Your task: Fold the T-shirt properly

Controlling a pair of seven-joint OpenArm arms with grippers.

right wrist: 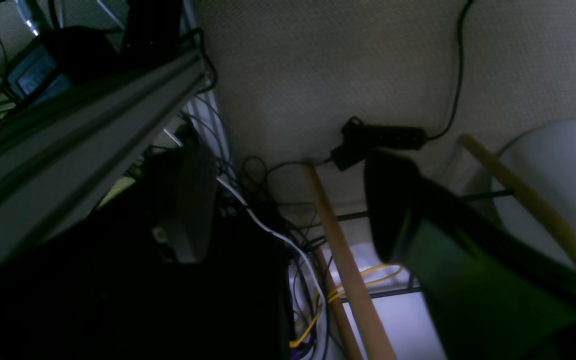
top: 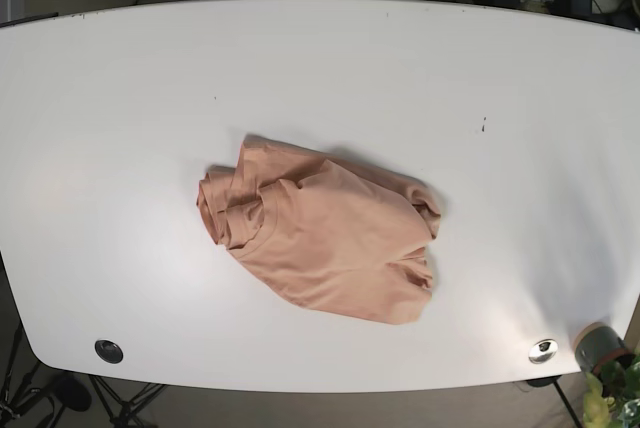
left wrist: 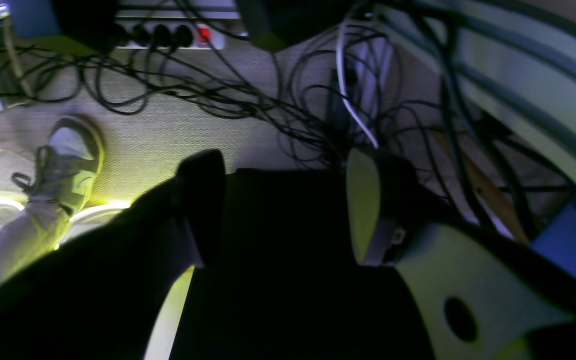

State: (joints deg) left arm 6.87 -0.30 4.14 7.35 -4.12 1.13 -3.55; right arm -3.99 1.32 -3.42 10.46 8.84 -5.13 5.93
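Observation:
A salmon-pink T-shirt (top: pixel 320 243) lies crumpled in a loose heap near the middle of the white table (top: pixel 120 98), collar toward the left. Both grippers show at the top edge of the base view. In the left wrist view, my left gripper (left wrist: pixel 283 205) hangs open over the floor with nothing between its fingers. My right gripper (right wrist: pixel 288 205) is also open and empty in the right wrist view, pointing down at the floor. The T-shirt appears in neither wrist view.
Tangled cables (left wrist: pixel 248 95), a power strip (left wrist: pixel 168 35) and a person's shoe (left wrist: pixel 65 160) lie on the carpet. Wooden legs (right wrist: pixel 343 255) and a black adapter (right wrist: pixel 378 140) are below. Two round grommets (top: pixel 108 351) sit near the table's front edge, a plant (top: pixel 605 388) at its corner.

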